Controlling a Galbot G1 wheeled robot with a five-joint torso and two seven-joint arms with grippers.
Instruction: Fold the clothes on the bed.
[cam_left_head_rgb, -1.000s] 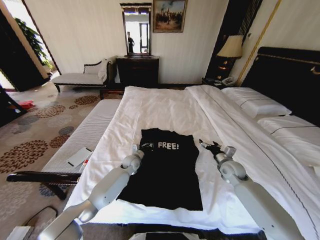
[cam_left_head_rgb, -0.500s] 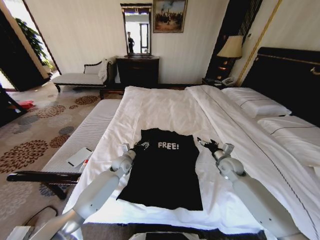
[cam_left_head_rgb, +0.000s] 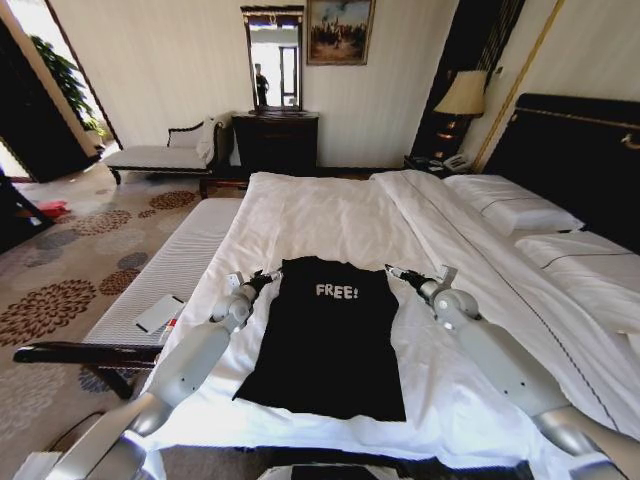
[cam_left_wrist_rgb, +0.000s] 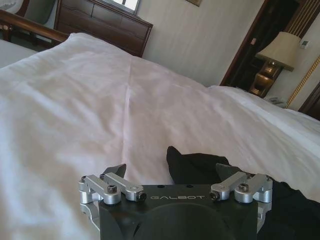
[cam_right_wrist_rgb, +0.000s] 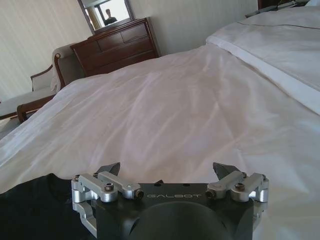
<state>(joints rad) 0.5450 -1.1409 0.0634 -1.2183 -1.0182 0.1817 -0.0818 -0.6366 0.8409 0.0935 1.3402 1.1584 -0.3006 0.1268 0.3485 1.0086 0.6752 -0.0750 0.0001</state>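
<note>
Both end effectors are hovering wide open and empty: the left end effector (cam_left_head_rgb: 262, 277) just outside the black T-shirt (cam_left_head_rgb: 330, 340)'s top-left corner, the right end effector (cam_left_head_rgb: 396, 272) at its top-right; the shirt is lying flat on the bed (cam_left_head_rgb: 330, 215), long axis running toward the robot

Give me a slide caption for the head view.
Both grippers, left and right, open beside the black T-shirt on the white bed.

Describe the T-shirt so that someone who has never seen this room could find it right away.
Start at the big white bed with the dark headboard. Near its foot end the T-shirt lies flat on the duvet, between the two robot arms. It is the lone black item on the white bedding, with white "FREE!" lettering.
</note>
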